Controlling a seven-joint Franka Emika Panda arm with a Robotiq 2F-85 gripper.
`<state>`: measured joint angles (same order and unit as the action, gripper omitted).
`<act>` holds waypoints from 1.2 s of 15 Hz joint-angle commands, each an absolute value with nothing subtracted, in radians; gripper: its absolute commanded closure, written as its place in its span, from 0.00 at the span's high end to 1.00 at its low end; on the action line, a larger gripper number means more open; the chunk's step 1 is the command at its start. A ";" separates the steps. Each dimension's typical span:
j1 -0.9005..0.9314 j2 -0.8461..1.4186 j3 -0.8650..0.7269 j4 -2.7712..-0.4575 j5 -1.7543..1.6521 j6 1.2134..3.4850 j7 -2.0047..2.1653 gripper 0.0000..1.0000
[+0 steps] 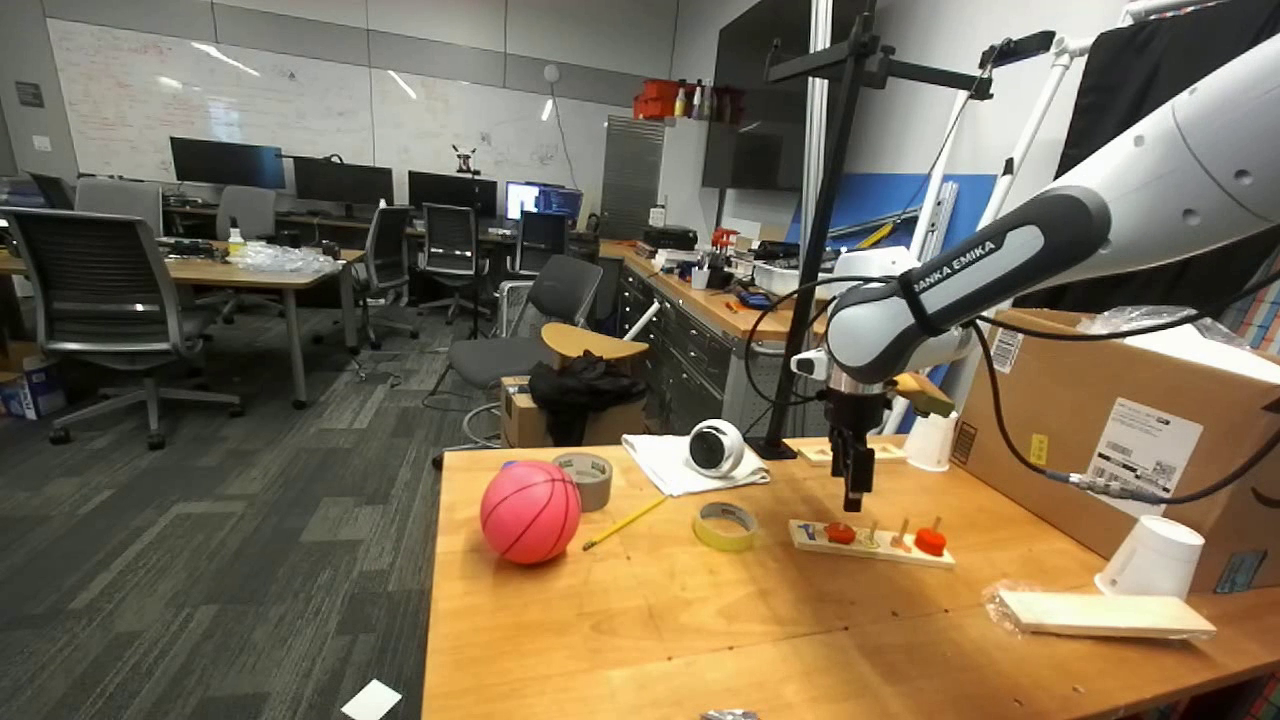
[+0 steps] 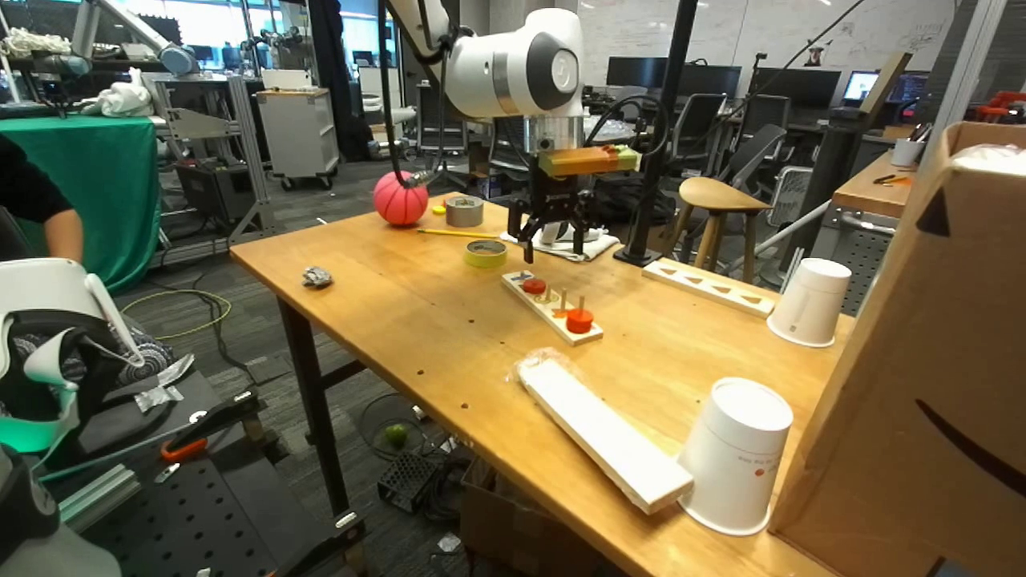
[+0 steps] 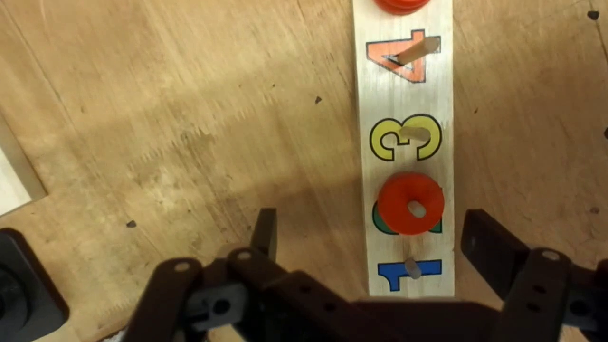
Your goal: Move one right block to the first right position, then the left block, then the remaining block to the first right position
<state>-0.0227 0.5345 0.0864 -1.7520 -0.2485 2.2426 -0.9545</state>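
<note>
Below your hand [image 3: 370, 229], spread wide, nothing gripped: red ring [image 3: 398, 202] on board [image 3: 408, 104], off-centre toward one finger [image 3: 479, 242]; board's long axis crosswise to your closing line.

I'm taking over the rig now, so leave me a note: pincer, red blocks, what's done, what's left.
Pincer: open, holding nothing, above the numbered board, near 1.
Things: one red block around the 2 peg; another red block, possibly two stacked, around the end peg past 4; 1 peg, 3 peg, 4 peg bare.
Done: apparently one block set on 2.
Left: likely the remaining moves; next one unclear.
</note>
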 commanded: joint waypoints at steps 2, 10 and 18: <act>-0.102 0.561 0.140 -1.728 -0.106 2.252 -1.107 1.00; -0.136 0.556 0.150 -1.751 0.034 2.252 -1.229 1.00; -0.039 0.504 0.103 -1.858 -0.121 2.361 -1.154 1.00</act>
<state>-0.0788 0.5537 0.1312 -1.7862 -0.0624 2.2984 -1.1936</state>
